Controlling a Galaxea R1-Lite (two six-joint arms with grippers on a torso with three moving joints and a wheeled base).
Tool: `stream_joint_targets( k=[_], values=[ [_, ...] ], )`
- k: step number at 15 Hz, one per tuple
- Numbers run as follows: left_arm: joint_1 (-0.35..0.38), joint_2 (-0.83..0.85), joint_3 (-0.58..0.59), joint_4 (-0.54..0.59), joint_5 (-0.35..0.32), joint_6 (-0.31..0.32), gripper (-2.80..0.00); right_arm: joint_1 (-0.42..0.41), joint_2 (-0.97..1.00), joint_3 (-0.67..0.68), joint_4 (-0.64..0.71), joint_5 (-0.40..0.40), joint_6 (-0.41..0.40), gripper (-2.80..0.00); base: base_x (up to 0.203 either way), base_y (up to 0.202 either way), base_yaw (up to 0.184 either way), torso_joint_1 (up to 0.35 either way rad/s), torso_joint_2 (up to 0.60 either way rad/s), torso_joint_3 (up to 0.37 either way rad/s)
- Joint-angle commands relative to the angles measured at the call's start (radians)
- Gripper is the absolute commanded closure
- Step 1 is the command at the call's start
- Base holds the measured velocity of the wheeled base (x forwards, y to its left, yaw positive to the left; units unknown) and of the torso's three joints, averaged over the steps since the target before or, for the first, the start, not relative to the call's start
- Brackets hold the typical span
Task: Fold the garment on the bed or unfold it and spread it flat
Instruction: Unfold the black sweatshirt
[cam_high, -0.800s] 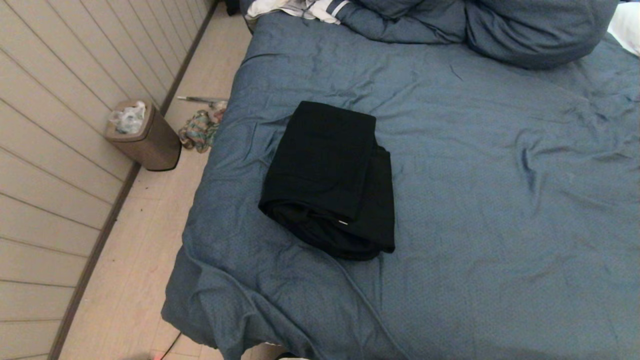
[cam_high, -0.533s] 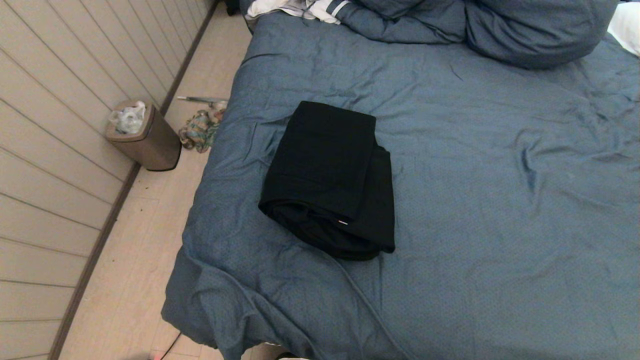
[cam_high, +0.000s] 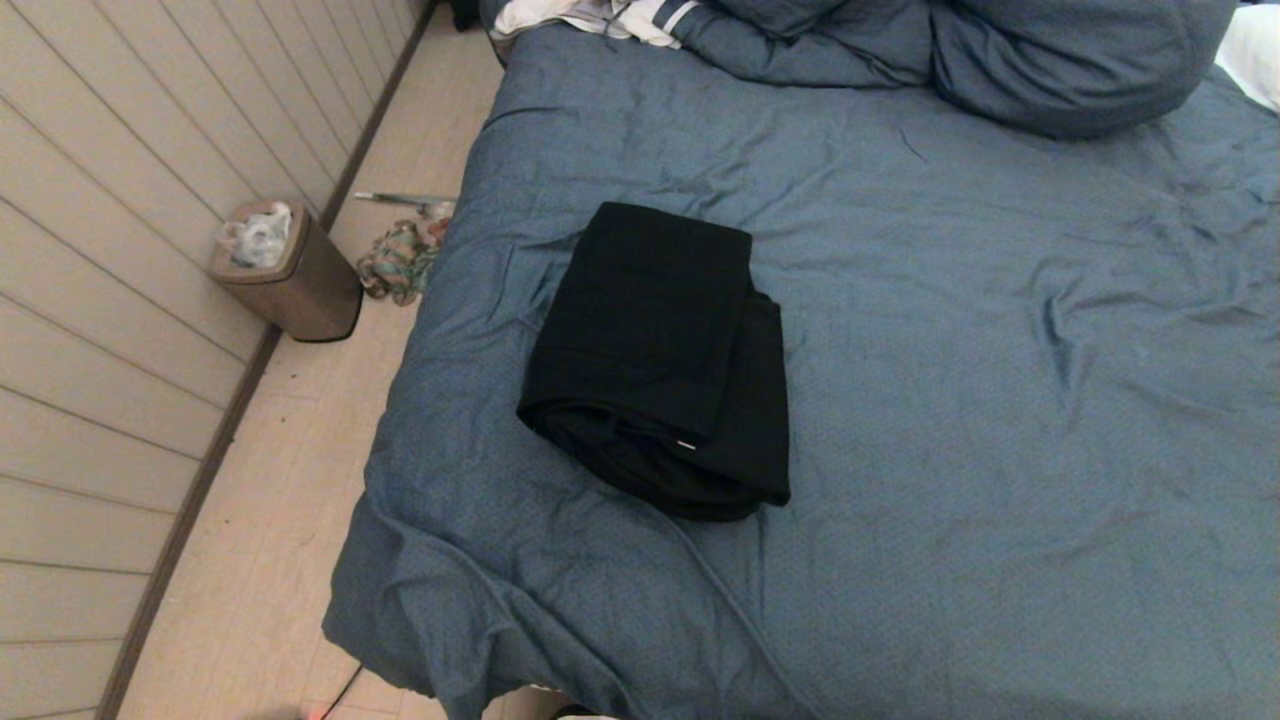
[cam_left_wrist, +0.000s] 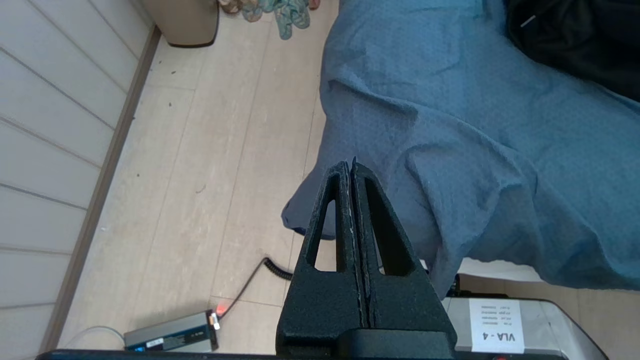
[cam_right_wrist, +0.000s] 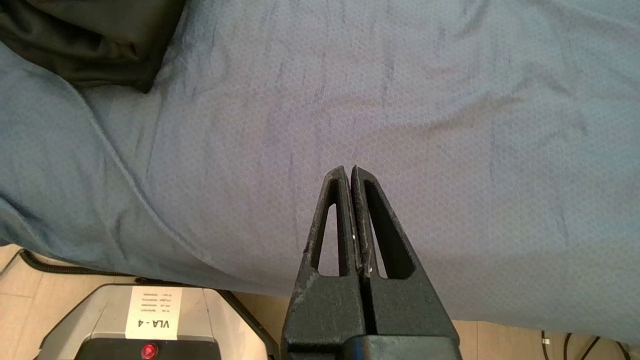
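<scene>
The black garment (cam_high: 655, 360) lies folded into a thick rectangular bundle on the left half of the blue bed (cam_high: 1000, 400). A corner of the garment (cam_left_wrist: 575, 35) shows in the left wrist view, another corner (cam_right_wrist: 85, 40) in the right wrist view. Neither arm appears in the head view. My left gripper (cam_left_wrist: 350, 165) is shut and empty, held over the bed's near left corner and the floor. My right gripper (cam_right_wrist: 350, 172) is shut and empty, above the bed's near edge, well apart from the garment.
A brown waste bin (cam_high: 285, 270) and a colourful cloth heap (cam_high: 400, 260) sit on the floor left of the bed. Blue pillows (cam_high: 1000, 50) and a white striped cloth (cam_high: 600, 15) lie at the far end. A coiled cable (cam_left_wrist: 260, 270) runs on the floor.
</scene>
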Motion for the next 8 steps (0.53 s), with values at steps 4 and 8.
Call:
stream_joint_targets(
  k=[4, 8],
  values=[
    [0.0, 0.0, 0.003, 0.0, 0.0, 0.0, 0.0, 0.0, -0.008, -0.107, 0.131, 0.021, -0.006, 0.0, 0.0, 0.0, 0.0, 0.0, 0.0, 0.0],
    [0.001, 0.0, 0.002, 0.0, 0.0, 0.002, 0.0, -0.001, 0.182, -0.437, 0.306, 0.14, 0.045, 0.0, 0.0, 0.0, 0.0, 0.0, 0.0, 0.0]
  ],
)
